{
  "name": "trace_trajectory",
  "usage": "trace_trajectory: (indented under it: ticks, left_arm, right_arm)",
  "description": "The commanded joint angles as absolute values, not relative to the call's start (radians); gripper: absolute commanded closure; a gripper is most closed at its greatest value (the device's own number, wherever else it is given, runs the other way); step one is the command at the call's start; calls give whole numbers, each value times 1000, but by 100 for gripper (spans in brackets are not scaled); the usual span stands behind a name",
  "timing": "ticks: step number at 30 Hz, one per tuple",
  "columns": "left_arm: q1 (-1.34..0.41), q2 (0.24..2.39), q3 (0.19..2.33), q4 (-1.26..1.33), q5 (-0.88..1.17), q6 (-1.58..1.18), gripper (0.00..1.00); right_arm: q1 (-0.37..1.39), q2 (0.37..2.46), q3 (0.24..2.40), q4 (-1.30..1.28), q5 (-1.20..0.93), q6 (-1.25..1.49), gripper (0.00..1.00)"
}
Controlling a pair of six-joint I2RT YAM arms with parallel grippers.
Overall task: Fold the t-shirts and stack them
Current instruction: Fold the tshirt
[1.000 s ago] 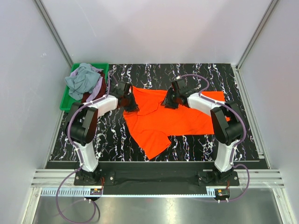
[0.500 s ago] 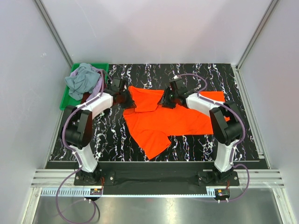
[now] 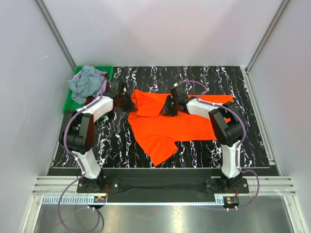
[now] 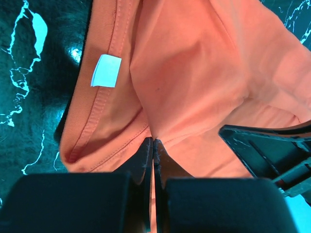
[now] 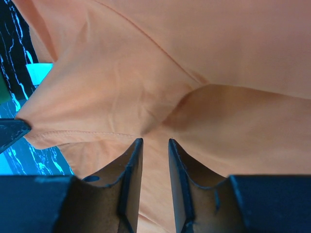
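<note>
At far-left corner of the desk (image 3: 233, 80): green bin (image 3: 68, 104), heaped with a grey-blue t-shirt (image 3: 83, 83) on top, a lilac t-shirt (image 3: 102, 86) and a dark red t-shirt (image 3: 91, 101) showing along its right side.

Just right of the bin: left gripper (image 3: 127, 103) (image 4: 153, 143), jaws pressed together, pinching the orange-red t-shirt (image 3: 184, 126) (image 4: 204, 68) (image 5: 204, 53) at its far-left part, just beside the neckband. White neck label (image 4: 106, 71) inside that neckband, plain in the left wrist view.

Across the middle of the desk: most of the orange-red t-shirt lying flat, one sleeve pointing toward the near edge, far-left part raised into a fold between the two grippers.

At the right end of that fold: right gripper (image 3: 168, 108) (image 5: 154, 141), jaws partly apart with nothing caught between them, the orange cloth lying beyond the tips, creases running out from the tips.

Further right: rest of the shirt flat, reaching toward the right edge, partly under the right arm.
</note>
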State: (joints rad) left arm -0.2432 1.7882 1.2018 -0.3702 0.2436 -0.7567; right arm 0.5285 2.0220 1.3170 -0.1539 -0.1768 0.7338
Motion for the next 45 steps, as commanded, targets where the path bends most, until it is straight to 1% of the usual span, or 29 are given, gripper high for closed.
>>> trace_trajectory:
  ticks: [1, 6, 10, 16, 23, 25, 27, 28, 30, 31, 33, 40, 45]
  left_arm:
    - [-239, 1799, 1219, -330, 273, -747, 100]
    - [-232, 1824, 1227, -328, 278, -742, 100]
    - [-229, 1832, 1241, -319, 273, -733, 100]
    - [-229, 1842, 1276, -307, 282, -715, 100]
    - [-227, 1833, 1278, -299, 287, -716, 100]
    - [-229, 1829, 1270, -291, 295, -721, 100]
    - [-229, 1822, 1269, -293, 298, -724, 100]
    - [-227, 1816, 1269, -293, 299, -726, 100]
    - [-229, 1809, 1269, -295, 302, -727, 100]
    - [-229, 1804, 1270, -295, 302, -729, 100]
    - [-229, 1798, 1272, -307, 299, -727, 100]
    - [-229, 1753, 1285, -406, 235, -692, 100]
    - [-233, 1717, 1241, -423, 236, -698, 100]
  right_arm:
    - [552, 2037, 1374, -120, -160, 729, 67]
    - [558, 2054, 1385, -121, -134, 730, 70]
    - [558, 2060, 1396, -124, -94, 721, 67]
    - [558, 2085, 1431, -120, -106, 719, 63]
    - [558, 2097, 1448, -123, -101, 721, 63]
    - [560, 2097, 1454, -130, -101, 719, 65]
    - [560, 2094, 1466, -143, -98, 715, 70]
    - [560, 2091, 1468, -146, -97, 715, 78]
    - [560, 2080, 1470, -146, -92, 713, 87]
    - [558, 2076, 1468, -147, -89, 713, 95]
    - [560, 2062, 1471, -166, -78, 712, 100]
    - [558, 1994, 1480, -276, -72, 672, 100]
    - [558, 1951, 1459, -319, -83, 631, 100]
